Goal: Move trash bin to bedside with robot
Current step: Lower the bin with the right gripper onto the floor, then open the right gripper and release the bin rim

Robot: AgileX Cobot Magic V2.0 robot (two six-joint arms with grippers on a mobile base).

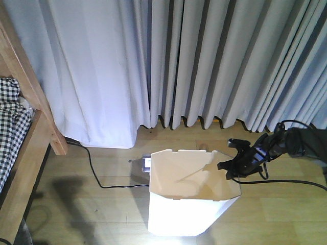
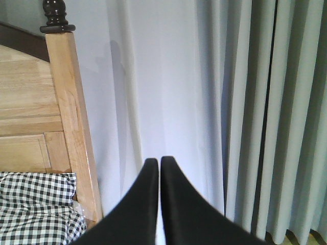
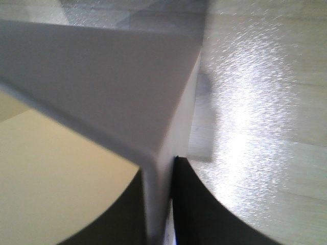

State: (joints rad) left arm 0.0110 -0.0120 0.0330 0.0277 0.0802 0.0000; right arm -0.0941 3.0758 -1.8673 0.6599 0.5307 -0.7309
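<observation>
Your right gripper (image 3: 158,204) pinches the thin rim wall of the light, flexible trash bin (image 1: 191,196) on the floor before the curtains (image 1: 204,61), the bed (image 1: 23,138) well left, left gripper (image 2: 156,204) closed empty.

Daylit, soft focus up close.
Floor (image 3: 265,102) glare right of right gripper (image 3: 159,204); bin wall (image 3: 102,76) blurred; curtains (image 1: 204,61) evenly bright.

Trash bin (image 1: 191,204) on floor before curtains (image 1: 204,61), bed (image 1: 20,138) far left — gripper (image 1: 228,166) seemingly at bin's right rim
</observation>
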